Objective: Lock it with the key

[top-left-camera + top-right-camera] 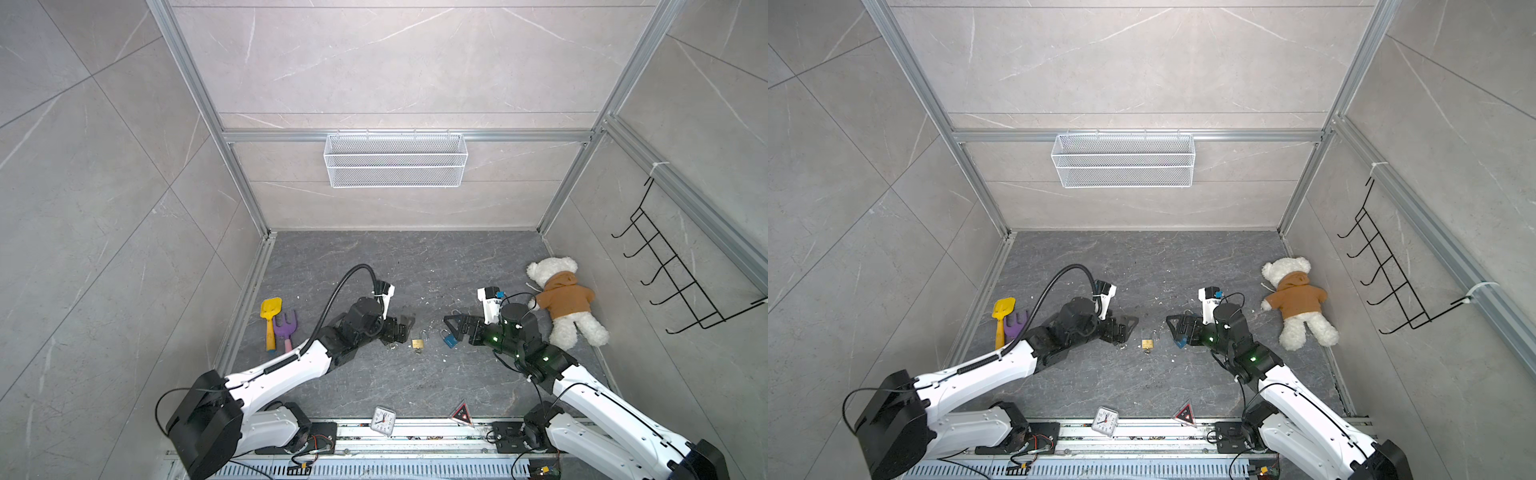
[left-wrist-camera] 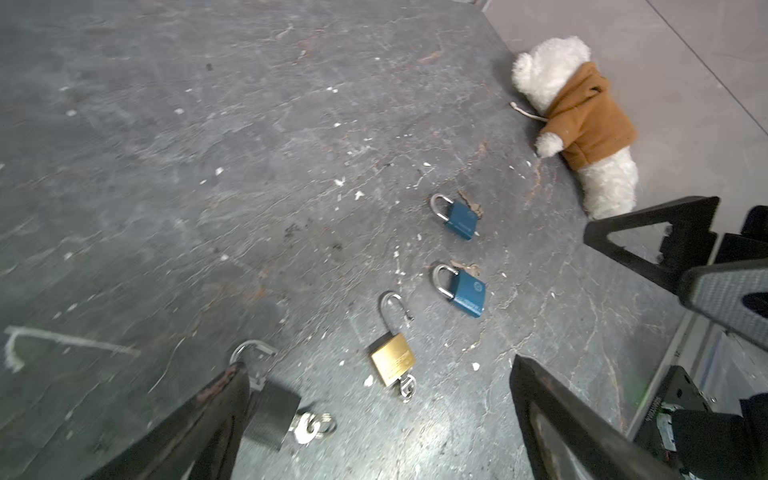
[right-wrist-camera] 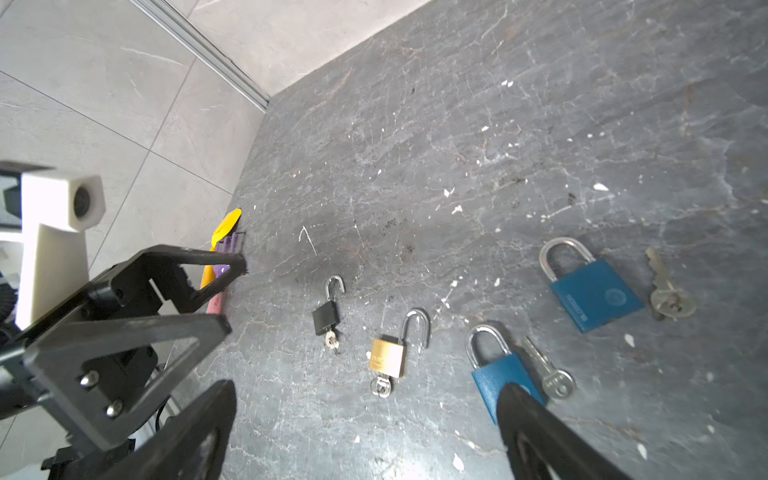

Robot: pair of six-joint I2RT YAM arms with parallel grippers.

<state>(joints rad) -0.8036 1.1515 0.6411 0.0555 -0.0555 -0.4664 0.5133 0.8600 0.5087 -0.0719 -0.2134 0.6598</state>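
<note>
On the dark floor between the two arms lies the brass padlock, its shackle swung open and a key seated in its base. It looks small, dense and rigid, with smooth faces that would likely slip. I would pinch the body across its narrow edges and leave the shackle and key head free. Just beside it a black padlock lies open too, key in. On the other side a blue padlock and a second blue padlock are closed, each with a loose key next to it. The left gripper and right gripper hover low on either side, both spread wide and holding nothing. A teddy bear lies well apart by the wall.
</note>
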